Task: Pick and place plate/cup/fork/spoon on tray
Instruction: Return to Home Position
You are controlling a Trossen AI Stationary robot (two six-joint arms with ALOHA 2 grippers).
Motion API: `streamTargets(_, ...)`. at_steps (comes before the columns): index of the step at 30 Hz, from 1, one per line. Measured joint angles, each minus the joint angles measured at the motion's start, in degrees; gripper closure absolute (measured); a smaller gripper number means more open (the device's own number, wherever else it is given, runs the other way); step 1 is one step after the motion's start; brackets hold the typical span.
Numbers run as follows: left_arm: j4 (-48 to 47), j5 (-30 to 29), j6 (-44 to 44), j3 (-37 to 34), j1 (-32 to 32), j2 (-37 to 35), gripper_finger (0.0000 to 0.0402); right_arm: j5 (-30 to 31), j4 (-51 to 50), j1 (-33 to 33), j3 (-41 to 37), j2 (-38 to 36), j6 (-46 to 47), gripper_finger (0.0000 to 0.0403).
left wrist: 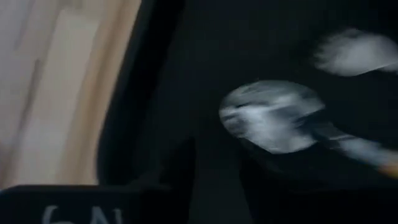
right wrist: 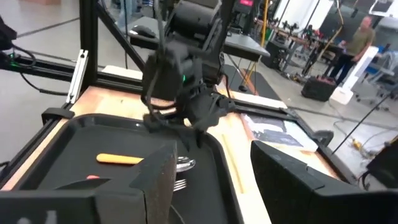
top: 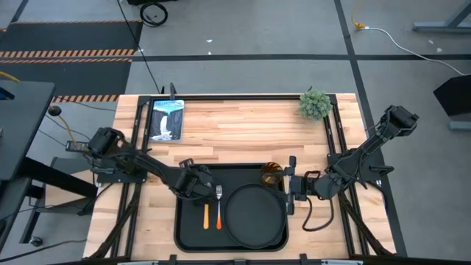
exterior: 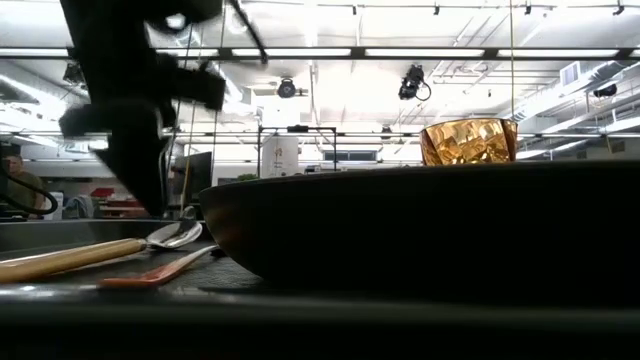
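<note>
The black tray (top: 188, 228) lies at the table's near middle. The round black plate (top: 254, 213) rests on its right half. The amber cup (top: 271, 174) stands upright in the tray's far right corner. The fork (top: 218, 206) and the spoon (top: 205, 215) lie side by side on the tray's left half, orange handles toward the near edge. My left gripper (top: 197, 185) hangs open just above the spoon's bowl (left wrist: 273, 118) and touches nothing. My right gripper (right wrist: 214, 186) is open and empty beside the tray's right rim, near the cup.
A small green plant (top: 315, 104) stands at the table's far right. A flat picture card (top: 166, 119) lies at the far left. Dark frame rails run along both table sides. A person (right wrist: 359, 34) stands far off in the room.
</note>
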Motion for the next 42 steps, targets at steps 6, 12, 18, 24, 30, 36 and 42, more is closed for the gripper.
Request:
streamTargets(6, 6.3, -0.6, 4.6, 0.0, -2.1, -8.4, 0.0278, 0.1, -0.8, -0.6, 0.0, -1.6, -3.1, 0.0201)
streamTargets(12, 6.6, -5.9, 10.1, -0.3, -3.9, -16.7, 0.0293, -0.2, 2.4, -2.4, -4.9, -4.4, -1.6, 0.0219)
streamTargets(18, 25.5, -5.1, 13.8, -9.8, -7.6, -20.5, 0.0308, -5.1, 16.4, -2.5, -14.9, -8.5, 3.3, 0.0238)
streamTargets(24, 34.8, -2.1, 14.2, -14.6, -7.7, -22.5, 0.0327, -5.6, 23.3, -1.6, -20.8, -14.2, 3.7, 0.0246)
streamTargets(30, 34.5, -2.5, 18.4, -14.9, -7.2, -27.9, 0.0352, -4.9, 19.0, -1.6, -22.8, -22.2, 4.1, 0.0247)
streamTargets(36, 31.2, -6.9, 22.7, -15.2, -7.0, -32.8, 0.0374, -3.6, 16.0, -2.4, -27.8, -29.2, 7.3, 0.0252)
streamTargets(42, 41.7, -6.5, 29.5, -21.5, -4.0, -33.6, 0.039, -4.2, 19.6, -4.9, -34.9, -32.7, 13.1, 0.0276)
